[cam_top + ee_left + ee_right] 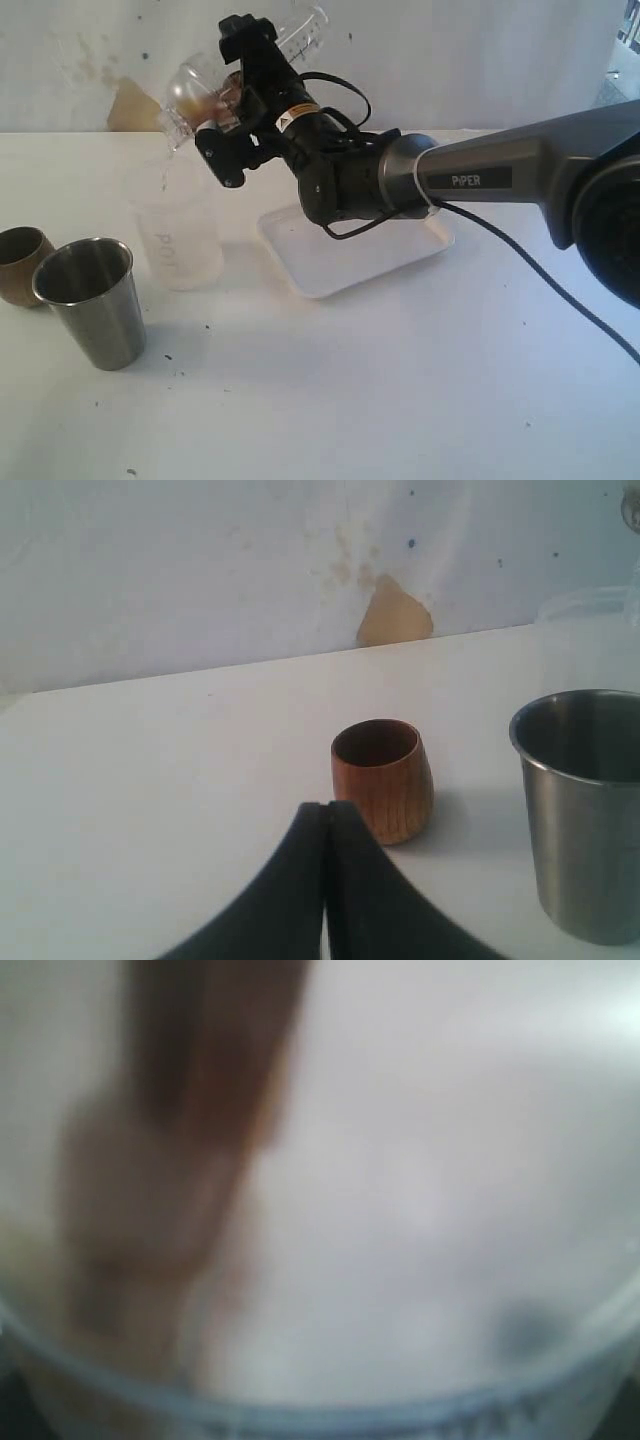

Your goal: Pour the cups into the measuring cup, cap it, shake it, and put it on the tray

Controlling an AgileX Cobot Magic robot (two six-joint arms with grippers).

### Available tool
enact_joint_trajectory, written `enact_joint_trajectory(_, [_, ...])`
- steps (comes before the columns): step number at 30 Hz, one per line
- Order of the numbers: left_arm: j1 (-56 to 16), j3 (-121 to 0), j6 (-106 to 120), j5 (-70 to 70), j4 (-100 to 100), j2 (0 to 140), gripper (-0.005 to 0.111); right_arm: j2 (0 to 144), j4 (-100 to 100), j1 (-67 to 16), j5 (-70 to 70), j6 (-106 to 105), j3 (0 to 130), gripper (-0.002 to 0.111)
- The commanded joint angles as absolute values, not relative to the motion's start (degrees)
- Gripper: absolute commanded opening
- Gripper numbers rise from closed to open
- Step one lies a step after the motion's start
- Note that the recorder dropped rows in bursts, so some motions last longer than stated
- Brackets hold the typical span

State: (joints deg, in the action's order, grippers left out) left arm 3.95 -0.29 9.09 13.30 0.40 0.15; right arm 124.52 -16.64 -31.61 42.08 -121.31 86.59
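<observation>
Three cups stand upright on the left of the white table (400,400). The small brown cup (20,265) is at the far-left edge. The steel tumbler (90,300) is just right of it and nearer, close to it but apart. The frosted cup (180,235) with grey lettering is farther back, right of the tumbler. The white tray (330,268) lies flat near the frosted cup's right side, about mid-table. The right arm (500,180) reaches across from the right. The right gripper (235,95) is up in the air, jaws spread wide and clamped around the measuring cup (300,30), one finger on its upper side and one below. The measuring cup is off the table and tipped well over: the base end with graduation marks points up and right, the mouth end down and left, above the frosted cup. Brownish liquid (195,100) sits at the lower end. Cannot tell whether a lid is on the mouth. The right wrist view gives only blurred clear plastic and a brown smear. The left gripper (325,880) is well up over the table on the near side of the brown cup, fingers pressed together, holding nothing.
</observation>
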Motion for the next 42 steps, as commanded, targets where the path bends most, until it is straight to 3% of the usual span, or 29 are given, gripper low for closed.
enact_joint_trajectory(1, [3.9, 0.0, 9.0, 13.3, 0.5, 0.0, 0.000, 123.5, -15.1, -31.3, 45.3, -122.3, 87.3, 0.000])
enact_joint_trajectory(26, [3.9, 0.0, 9.0, 13.3, 0.5, 0.0, 0.000, 123.5, -11.5, -31.3, 44.1, -122.3, 87.3, 0.000])
enact_joint_trajectory(42, [3.9, 0.0, 9.0, 13.3, 0.5, 0.0, 0.000, 123.5, -19.4, -30.8, 40.1, -122.3, 87.3, 0.000])
